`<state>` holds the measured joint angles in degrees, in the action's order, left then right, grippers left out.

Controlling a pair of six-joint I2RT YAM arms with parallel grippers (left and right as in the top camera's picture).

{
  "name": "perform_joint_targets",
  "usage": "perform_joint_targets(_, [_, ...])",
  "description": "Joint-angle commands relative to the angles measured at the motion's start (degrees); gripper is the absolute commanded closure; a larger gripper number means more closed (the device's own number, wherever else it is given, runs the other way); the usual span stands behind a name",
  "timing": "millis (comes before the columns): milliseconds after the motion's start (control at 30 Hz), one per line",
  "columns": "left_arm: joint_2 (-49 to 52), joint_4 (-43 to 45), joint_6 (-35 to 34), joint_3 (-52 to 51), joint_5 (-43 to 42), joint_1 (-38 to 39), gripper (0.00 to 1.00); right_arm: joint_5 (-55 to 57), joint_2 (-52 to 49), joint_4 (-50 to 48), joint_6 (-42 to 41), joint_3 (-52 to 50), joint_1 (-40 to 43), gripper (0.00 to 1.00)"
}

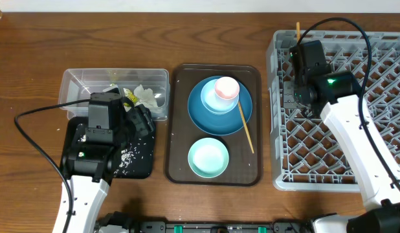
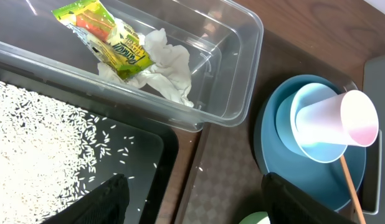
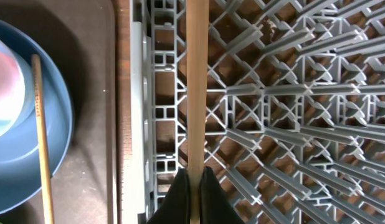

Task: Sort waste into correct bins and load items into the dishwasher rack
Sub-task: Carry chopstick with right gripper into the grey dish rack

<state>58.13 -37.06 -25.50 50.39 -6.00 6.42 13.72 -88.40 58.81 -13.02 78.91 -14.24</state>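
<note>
Right wrist view: my right tool [image 3: 195, 182] is clenched on one chopstick [image 3: 197, 81] above the rack [image 3: 137, 112] at frame centre; next I'd lower and release it among the pegs.

Two robot arms are showing from above. The left arm [image 1: 80, 200] is wearing a smooth white shell along its long link, which is ending in a boxy black wrist block [image 1: 103, 120]. A thin black left cable [image 1: 17, 124] is curving out beside it. The right arm [image 1: 355, 139] is showing the same white shell and a black wrist housing [image 1: 310, 61], where a small green light [image 1: 329, 81] is glowing. A black right cable [image 1: 342, 19] is arching above it. Up close, the left gripper [image 2: 195, 183] is showing two broad matte black fingers [image 2: 99, 202]. The right gripper [image 3: 195, 177] is showing two narrow black fingers [image 3: 180, 199], tapering toward their tips.
</note>
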Motion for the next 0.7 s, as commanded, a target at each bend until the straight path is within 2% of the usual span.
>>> perform_joint_targets(0, [0.2,0.0,-0.1,1.2,0.5,-0.2,0.29,-0.7,-1.5,-0.8,1.1,-0.7,0.3,0.99])
perform_joint_targets(533, [0.2,-0.1,-0.1,1.2,0.5,-0.2,0.29,-0.2,-10.3,-2.9,1.5,-1.1,0.5,0.99])
perform_joint_targets(667, [0.2,-0.2,-0.1,1.2,0.5,-0.2,0.29,-0.2,-11.1,-2.9,1.5,-1.1,0.5,0.93])
